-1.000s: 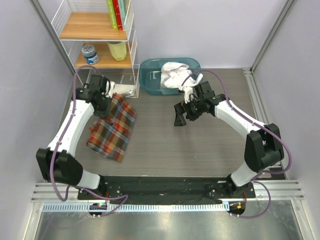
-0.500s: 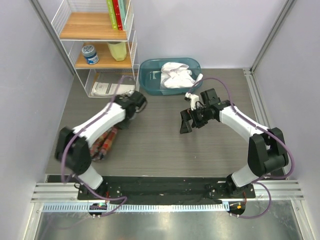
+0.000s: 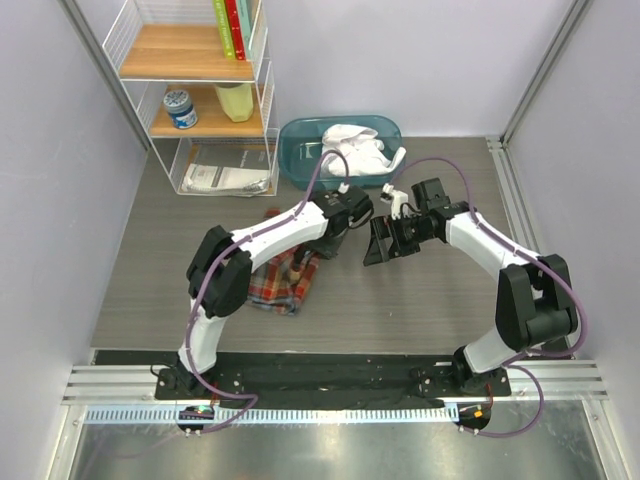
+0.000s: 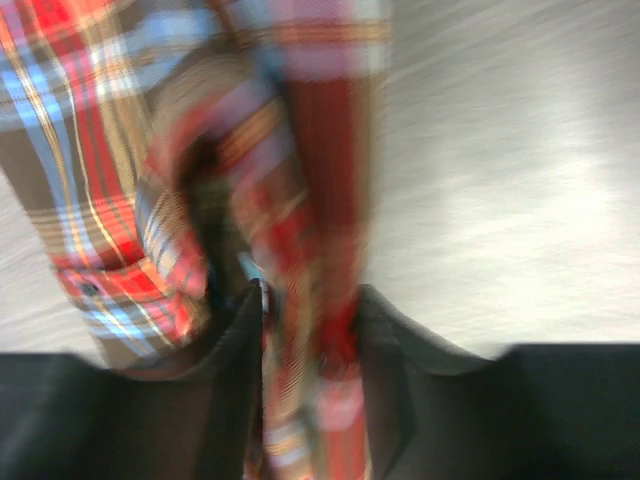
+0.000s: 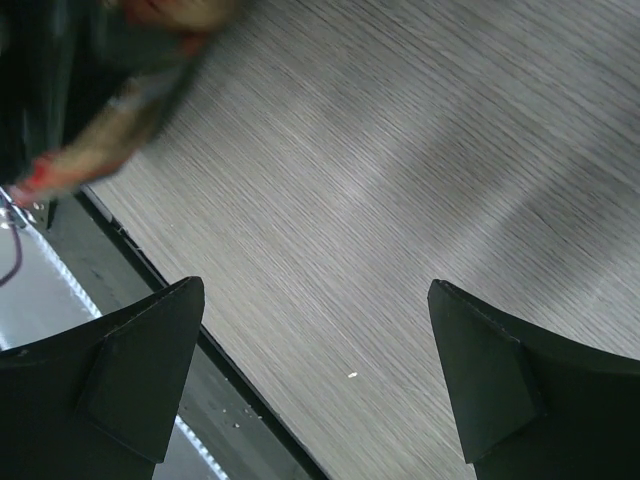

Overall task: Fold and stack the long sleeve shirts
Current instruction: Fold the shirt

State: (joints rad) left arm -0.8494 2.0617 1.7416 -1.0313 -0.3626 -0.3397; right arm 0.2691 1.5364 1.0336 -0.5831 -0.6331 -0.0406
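Plaid shirt [image 3: 285, 285] trails near-left from your left hand [image 3: 330, 238] (cloth between its fingers, can't tell if pinched), your spread-open right hand [image 3: 381, 247] just beside.

Grey table [image 3: 430, 300]: plaid shirt [image 3: 278, 290], teal tub [image 3: 292, 152]

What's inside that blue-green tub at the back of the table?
The tub holds a crumpled white garment. Whatever lies beneath the cloth is hidden.

Plaid shirt [image 3: 272, 290] (red, brown) bunched, white shirt [image 3: 355, 150] crumpled
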